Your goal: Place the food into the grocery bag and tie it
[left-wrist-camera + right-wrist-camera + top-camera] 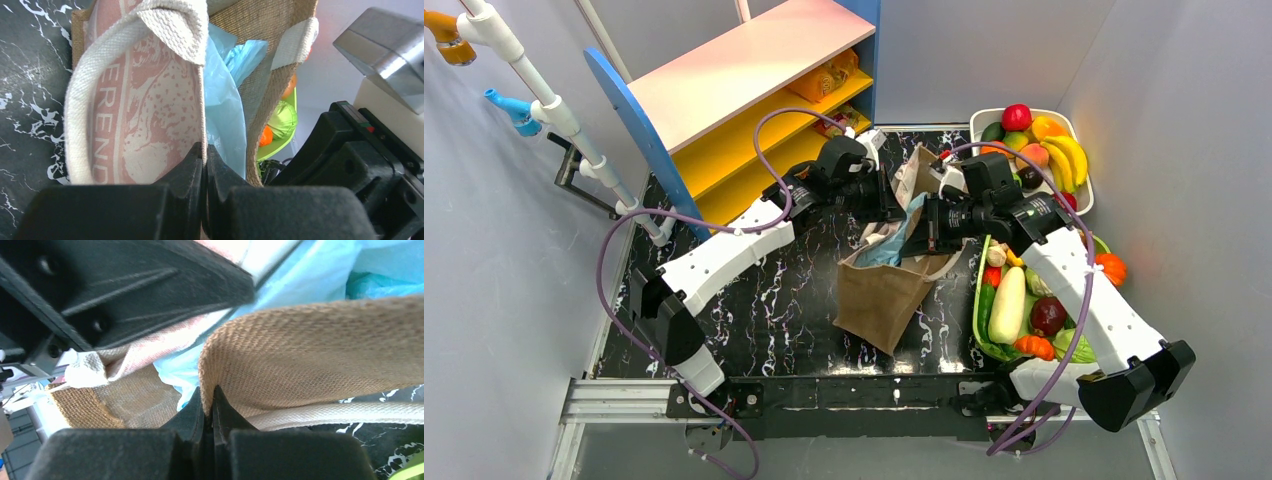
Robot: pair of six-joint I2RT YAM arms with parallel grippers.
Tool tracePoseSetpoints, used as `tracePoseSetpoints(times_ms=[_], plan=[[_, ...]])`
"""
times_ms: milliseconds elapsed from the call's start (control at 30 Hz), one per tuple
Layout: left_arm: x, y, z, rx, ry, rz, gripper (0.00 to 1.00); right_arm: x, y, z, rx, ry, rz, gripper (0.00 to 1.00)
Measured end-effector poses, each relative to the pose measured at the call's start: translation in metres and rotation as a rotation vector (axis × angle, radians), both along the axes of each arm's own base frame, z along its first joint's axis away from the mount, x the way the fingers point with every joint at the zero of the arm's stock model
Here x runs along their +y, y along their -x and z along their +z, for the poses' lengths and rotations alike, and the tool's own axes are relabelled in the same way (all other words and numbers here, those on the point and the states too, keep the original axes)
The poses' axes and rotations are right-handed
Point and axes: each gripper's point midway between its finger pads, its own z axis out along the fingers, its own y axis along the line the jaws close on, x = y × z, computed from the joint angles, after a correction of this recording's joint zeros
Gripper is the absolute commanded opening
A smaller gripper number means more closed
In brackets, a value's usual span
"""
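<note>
The light-blue plastic grocery bag (pixel 892 243) sits crumpled inside a brown woven bag (pixel 879 295) with white webbing handles, at the table's middle. My left gripper (pixel 892 203) is shut on the brown bag's printed pink rim (pixel 150 100), with the blue plastic (pixel 222 100) just beside its jaws (pixel 205 147). My right gripper (pixel 929 228) is shut on the opposite brown rim (pixel 310 350); blue plastic (pixel 325 270) shows behind it. My right gripper's jaws (pixel 210 390) pinch the fabric edge. Orange and red snack packets (pixel 829 85) lie on the shelf; no teal packet shows.
A shelf unit with blue sides and yellow shelves (pixel 744 75) stands at the back left. A white tray of plastic fruit (pixel 1079 190) and a green tray of vegetables (pixel 979 300) sit at the right. White pipes (pixel 554 110) run along the left wall.
</note>
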Motion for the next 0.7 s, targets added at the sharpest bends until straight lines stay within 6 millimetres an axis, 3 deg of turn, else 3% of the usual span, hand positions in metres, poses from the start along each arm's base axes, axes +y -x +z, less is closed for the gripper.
tracePoseSetpoints(times_ms=[300,533,567,700], plan=[[0.008,-0.013,0.000,-0.065,-0.035,0.035,0.00,-0.017,-0.013,-0.005,-0.064,0.081,-0.069,0.01],[0.018,-0.033,0.004,-0.161,-0.070,0.072,0.00,-0.039,-0.040,0.017,-0.151,0.133,-0.173,0.02],[0.019,-0.036,0.006,-0.177,-0.074,0.078,0.05,-0.040,-0.042,0.018,-0.159,0.136,-0.179,0.05],[0.021,-0.045,0.009,-0.231,-0.085,0.094,0.61,-0.044,-0.047,0.015,-0.169,0.161,-0.199,0.59]])
